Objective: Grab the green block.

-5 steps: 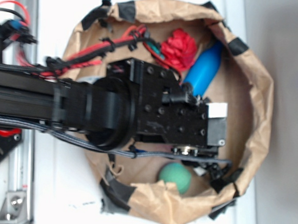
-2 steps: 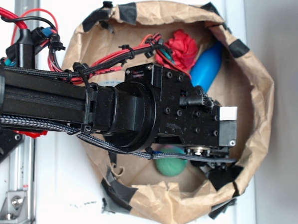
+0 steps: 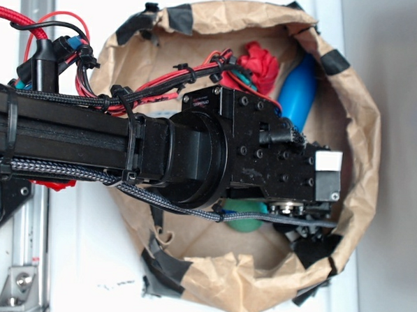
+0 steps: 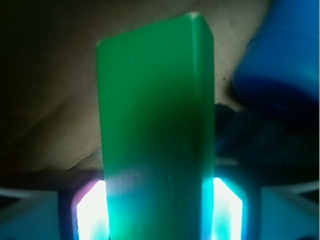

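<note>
Green block [image 4: 156, 135]: fills the middle of the wrist view, standing up between the two lit finger pads [image 4: 91, 210], its long axis running away from the camera; one darker side face shows on its right.
Jaws: the gripper [image 4: 156, 215] has a pad on each side of the block, both seemingly flush with its sides; whether they squeeze it or only bracket it cannot be told from this view.
Exterior view: the block is hidden under the black wrist housing [image 3: 264, 159], which sits low inside the brown paper bag [image 3: 360, 206] on the white desk [image 3: 84, 261].
Blue bottle [image 4: 280, 55]: just beyond the jaws and to the right of the block; near it but apart, as far as can be seen.
Green ball [image 3: 246, 215]: partly covered by the arm, off to one side of the jaws; not the target.
Red cloth thing [image 3: 261, 64]: on the far side of the wrist from the ball, well clear of the jaws.
Done, by my reading: the approach and alignment; the block sits squarely between the pads.
Left, by my reading: confirming a firm clamp, then lifting the block clear of the bag.
Risk: the bottle's closeness could lead to a nudge on the way up.
</note>
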Motion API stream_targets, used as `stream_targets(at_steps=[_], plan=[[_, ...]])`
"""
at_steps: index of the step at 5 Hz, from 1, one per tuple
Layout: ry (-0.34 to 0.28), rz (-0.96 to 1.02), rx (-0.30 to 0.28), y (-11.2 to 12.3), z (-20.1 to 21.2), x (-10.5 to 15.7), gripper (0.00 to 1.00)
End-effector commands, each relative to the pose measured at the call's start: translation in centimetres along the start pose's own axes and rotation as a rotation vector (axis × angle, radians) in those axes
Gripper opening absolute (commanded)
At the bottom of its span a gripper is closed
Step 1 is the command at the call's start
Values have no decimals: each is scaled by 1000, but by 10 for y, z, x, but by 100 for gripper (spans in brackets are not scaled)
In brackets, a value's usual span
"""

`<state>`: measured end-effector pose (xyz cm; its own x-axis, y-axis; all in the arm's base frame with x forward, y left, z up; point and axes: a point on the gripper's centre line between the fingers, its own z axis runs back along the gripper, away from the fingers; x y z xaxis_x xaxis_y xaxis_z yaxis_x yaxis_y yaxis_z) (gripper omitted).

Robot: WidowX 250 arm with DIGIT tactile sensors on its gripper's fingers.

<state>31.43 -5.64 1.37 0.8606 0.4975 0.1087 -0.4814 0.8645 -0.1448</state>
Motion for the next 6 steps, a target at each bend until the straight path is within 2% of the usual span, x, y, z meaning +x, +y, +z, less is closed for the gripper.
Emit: stream_targets(at_steps=[1,2,3,4,5,6], plan=[[-57,-192,-95,5,70,9,0],[-71,-326,-31,16,107,8,0],[-71,-364,4,20,135,-2,0],[-63,-377,29,20,146,-16,0],[-86,-339,13,25,153,-23,0],[-92,-328,31,29,154,-24,0]])
